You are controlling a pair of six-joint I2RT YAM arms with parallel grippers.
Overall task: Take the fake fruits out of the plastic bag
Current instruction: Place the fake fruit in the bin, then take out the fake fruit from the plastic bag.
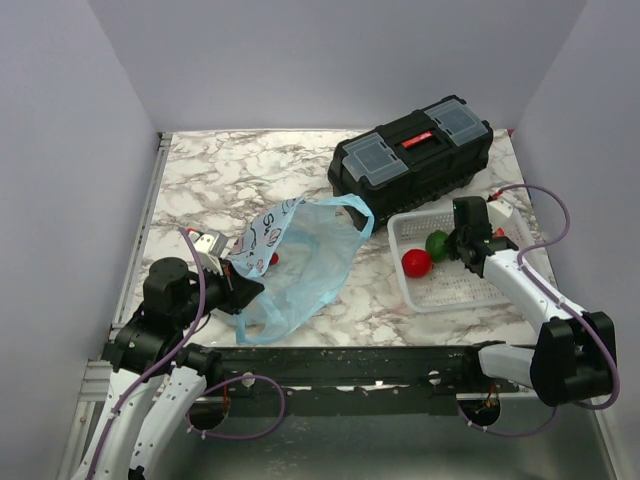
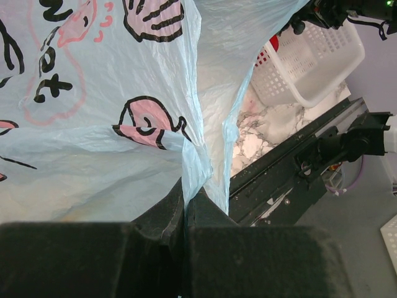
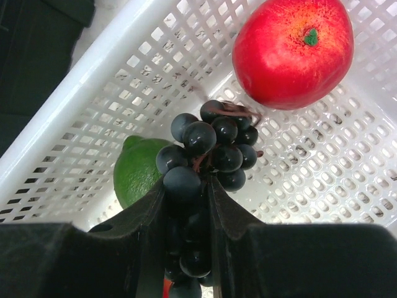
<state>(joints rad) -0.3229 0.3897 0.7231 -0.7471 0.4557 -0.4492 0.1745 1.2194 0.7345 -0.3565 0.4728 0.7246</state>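
Observation:
My left gripper (image 1: 243,290) (image 2: 186,202) is shut on a fold of the light-blue plastic bag (image 1: 300,265) (image 2: 93,124), which lies spread on the marble table. Something red (image 1: 272,259) shows through the bag near its printed part. My right gripper (image 1: 462,245) (image 3: 188,183) hangs over the white mesh basket (image 1: 460,290) (image 3: 93,93), shut on a cluster of dark grapes (image 3: 211,146). A red apple (image 1: 416,263) (image 3: 291,49) and a green fruit (image 1: 437,243) (image 3: 139,171) lie in the basket below it.
A black toolbox (image 1: 410,155) with a red latch stands at the back, just behind the basket. The black rail (image 1: 350,360) runs along the near edge. Grey walls close in the left, right and back.

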